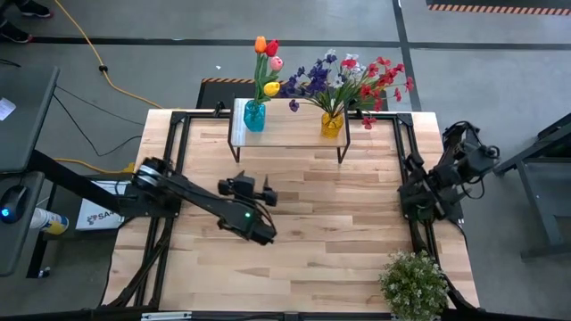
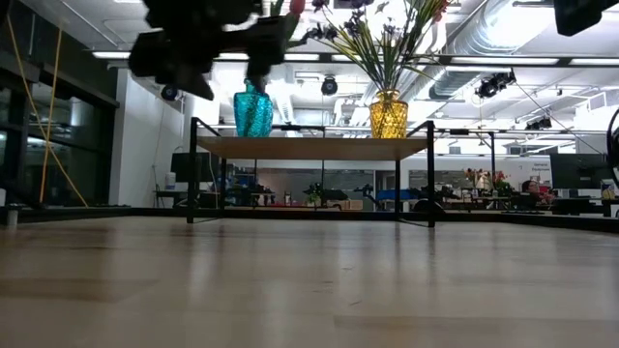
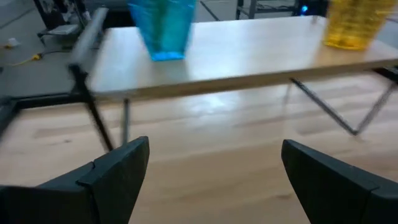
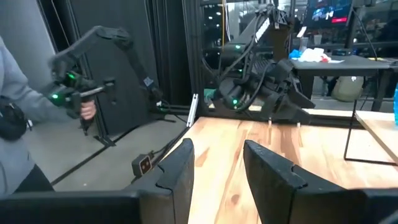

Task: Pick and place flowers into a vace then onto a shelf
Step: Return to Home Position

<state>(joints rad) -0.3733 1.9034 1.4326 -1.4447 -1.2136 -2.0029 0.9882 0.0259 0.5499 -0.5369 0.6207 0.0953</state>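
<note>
- Light-wood desk (image 1: 294, 234) on a grey concrete floor carried the shelf (image 1: 285, 135) at its far edge
- Flowers (image 1: 271, 63) stood in a blue vase (image 1: 254, 116) and a yellow vase (image 1: 332, 123) on the shelf
- Left end effector (image 3: 214, 144) hovered facing the shelf, released and empty
- Right end effector (image 4: 217, 149) sat at the desk's right edge, fingers apart, empty

A bushy potted plant (image 1: 413, 283) stands at a right-hand corner of the wooden table (image 1: 303, 259).
</note>
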